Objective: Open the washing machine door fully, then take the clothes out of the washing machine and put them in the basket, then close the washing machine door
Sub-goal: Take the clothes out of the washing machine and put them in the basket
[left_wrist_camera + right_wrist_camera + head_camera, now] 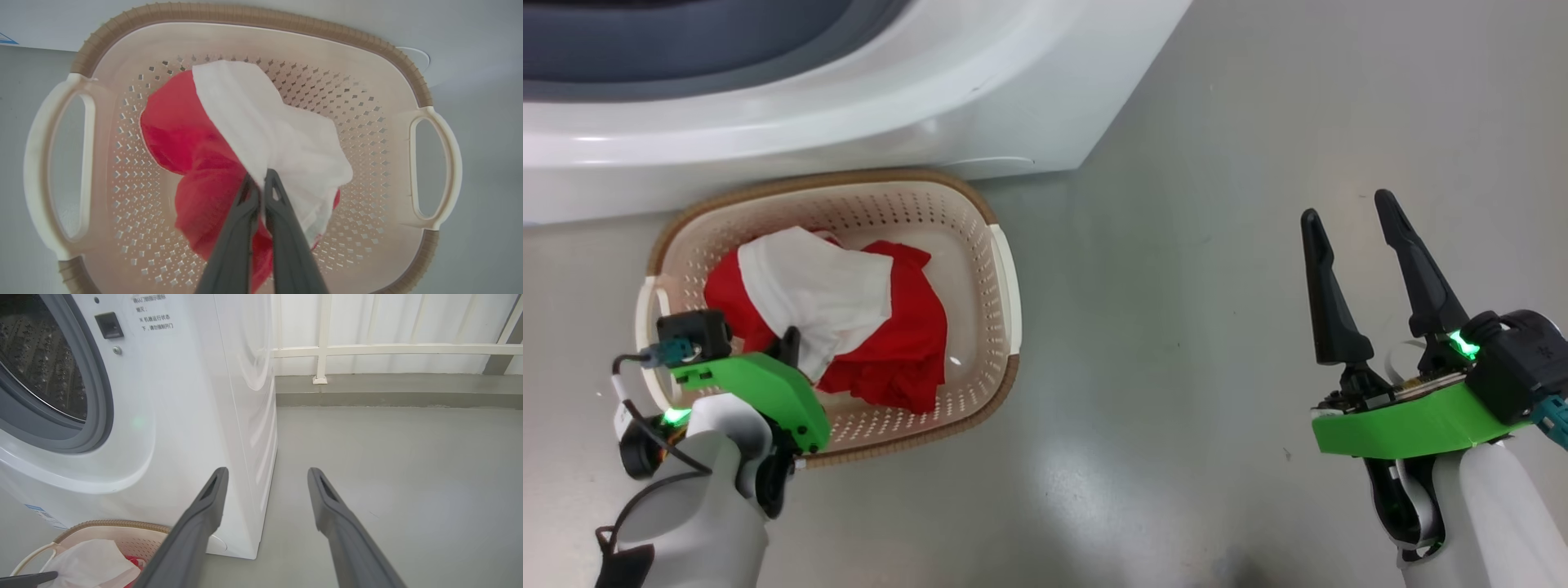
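Note:
The cream basket [1005, 269] with a brown rim stands on the floor against the white washing machine [849, 106]. In it lie the clothes, a red garment [907, 327] with a white one [825, 286] draped over it. My left gripper [791, 339] reaches down into the basket. In the left wrist view it [259, 177] is shut, with its tips pinching the edge of the white garment [265, 118] over the red one [184, 134]. My right gripper [1347, 208] hovers open over bare floor to the right. The washing machine door is out of view.
In the right wrist view the open gripper [267, 473] faces the machine's right front corner [245, 416], and the grey rubber ring [98, 396] and steel drum [41, 355] show uncovered. Grey floor [388, 457] runs to a white railing [322, 347] behind.

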